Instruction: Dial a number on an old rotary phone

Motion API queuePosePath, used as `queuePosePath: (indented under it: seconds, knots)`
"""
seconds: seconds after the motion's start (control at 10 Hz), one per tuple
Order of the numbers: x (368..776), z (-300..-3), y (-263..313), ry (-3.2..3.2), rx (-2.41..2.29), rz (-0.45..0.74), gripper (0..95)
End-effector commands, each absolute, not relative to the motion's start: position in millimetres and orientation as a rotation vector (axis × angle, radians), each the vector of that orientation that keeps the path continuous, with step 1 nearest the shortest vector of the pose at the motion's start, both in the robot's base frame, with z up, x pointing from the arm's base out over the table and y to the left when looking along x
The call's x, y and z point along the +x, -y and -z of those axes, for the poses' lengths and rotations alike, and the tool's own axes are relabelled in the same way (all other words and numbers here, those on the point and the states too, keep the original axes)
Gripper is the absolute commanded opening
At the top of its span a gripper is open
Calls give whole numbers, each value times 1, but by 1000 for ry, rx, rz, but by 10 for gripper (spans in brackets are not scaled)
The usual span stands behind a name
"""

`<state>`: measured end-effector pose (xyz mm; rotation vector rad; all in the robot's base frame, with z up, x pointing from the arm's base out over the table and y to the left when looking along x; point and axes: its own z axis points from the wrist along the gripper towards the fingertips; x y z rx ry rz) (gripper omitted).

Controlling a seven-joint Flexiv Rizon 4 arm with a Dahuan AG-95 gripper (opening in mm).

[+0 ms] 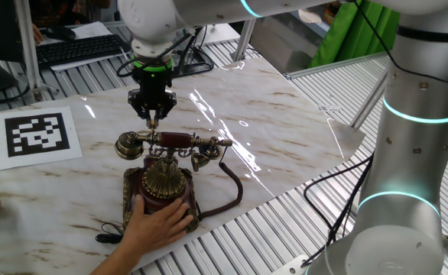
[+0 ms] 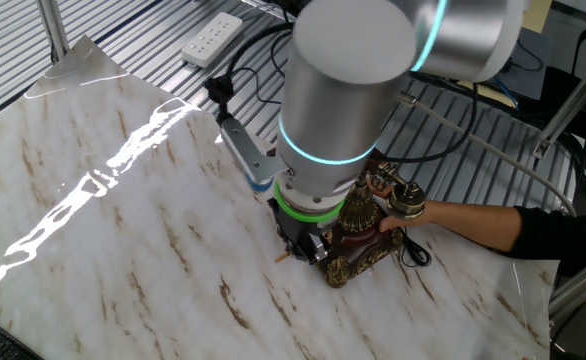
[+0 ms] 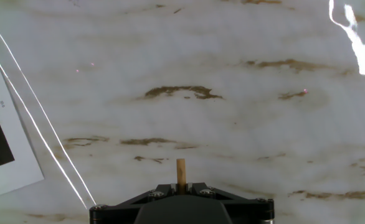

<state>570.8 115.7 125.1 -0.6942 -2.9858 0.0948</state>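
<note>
A white marble-patterned sheet with brown veins [image 1: 285,114] covers the slatted metal table [image 1: 300,221], and on it, at the left edge, lies a white paper card with a black square marker [image 1: 37,134]. Beyond the sheet a black computer keyboard [image 1: 79,50] rests on the slats, and in the other fixed view a white power strip [image 2: 211,40] lies near the sheet's far corner. A person's bare hand [image 1: 159,225] presses on the front of the old rotary phone [image 1: 167,179], an ornate piece with a dark red-brown wooden base, brass filigree trim and a brass-ended handset across its cradle, its dark cord [image 1: 232,191] looping away to the right. The phone stands near the middle of the sheet toward its front edge. The black two-finger gripper [image 1: 153,116] points straight down just behind and above the handset, apart from it; the fingers are clenched on a thin light wooden stick [image 3: 180,174] that juts below them. In the hand view only bare sheet lies under the stick. In the other fixed view the arm's grey body hides part of the phone.
</note>
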Motion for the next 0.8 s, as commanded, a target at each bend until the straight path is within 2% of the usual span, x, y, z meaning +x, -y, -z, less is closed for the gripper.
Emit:
queuePosePath:
  seconds: [0.1,0.8]
  knots:
    - [571,-126,-112,2992,-674,-102,0]
    - [579,-118,-89,2990,-597,-90,0]
